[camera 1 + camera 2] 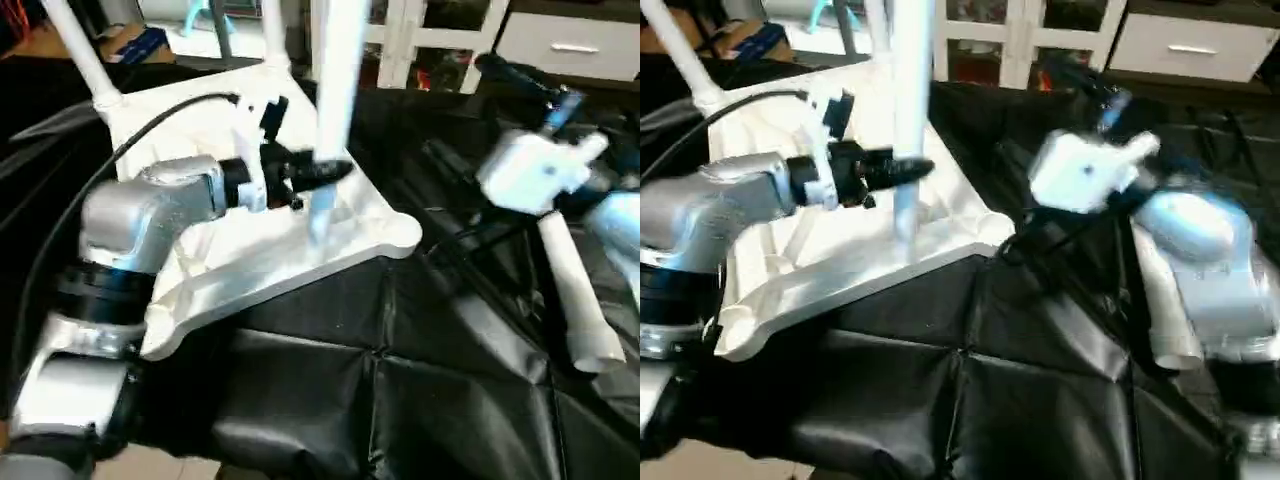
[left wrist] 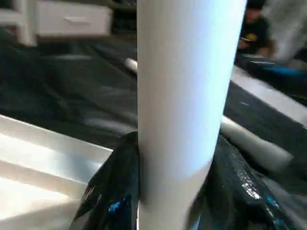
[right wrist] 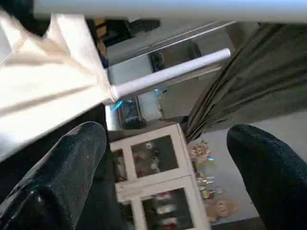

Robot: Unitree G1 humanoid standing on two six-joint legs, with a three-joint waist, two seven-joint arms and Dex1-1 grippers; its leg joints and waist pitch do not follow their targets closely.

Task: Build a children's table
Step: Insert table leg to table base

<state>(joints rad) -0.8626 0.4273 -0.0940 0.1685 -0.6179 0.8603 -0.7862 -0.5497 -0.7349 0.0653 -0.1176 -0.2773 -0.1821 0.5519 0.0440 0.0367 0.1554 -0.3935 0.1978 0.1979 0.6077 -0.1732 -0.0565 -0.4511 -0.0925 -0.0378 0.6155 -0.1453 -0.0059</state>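
Left and right eye views: head-mounted stereo pair, looking forward and down across the black-draped work table (image 1: 380, 400); both share the upturned tabletop (image 1: 250, 260), the upright leg (image 1: 338, 80) and the white cabinet (image 1: 420, 30) behind, offset sideways between the two. Left wrist view: very near, facing along the left gripper (image 2: 180, 191), whose black fingers (image 2: 110, 191) flank that same leg. Right wrist view: tilted, facing past the right gripper (image 3: 163, 177) toward the tabletop's edge, a fitted leg (image 3: 172, 74) and the cabinet.
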